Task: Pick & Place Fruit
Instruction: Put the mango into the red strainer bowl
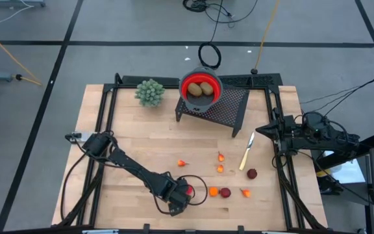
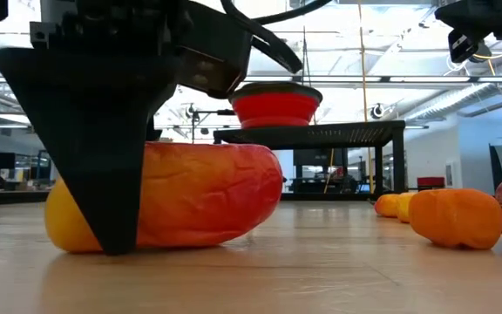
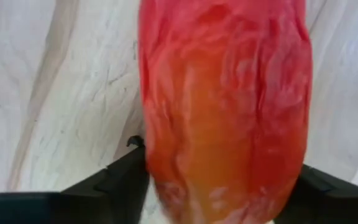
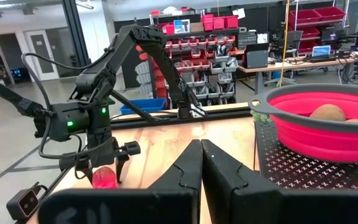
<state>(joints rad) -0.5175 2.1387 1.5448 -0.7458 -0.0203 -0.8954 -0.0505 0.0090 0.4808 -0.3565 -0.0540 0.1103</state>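
left gripper (image 1: 182,194) is down at the table's (image 1: 141,143) near edge, fingers (image 3: 114,183) set either side of the long red-orange fruit (image 2: 181,196), which lies on the wood; jaws are parted round it — whether they press on it cannot be told. green plant ball (image 1: 149,92) sits at the far left. two olive-brown ovals (image 1: 199,90) lie in the red bowl (image 1: 200,86) on the black rack (image 1: 219,107). small orange and dark-red bits (image 1: 224,192) are scattered on the wood right of the gripper, near a yellow knife (image 1: 246,152). right gripper (image 4: 201,163) waits at the table's right edge — fingers closed together, holding nothing.
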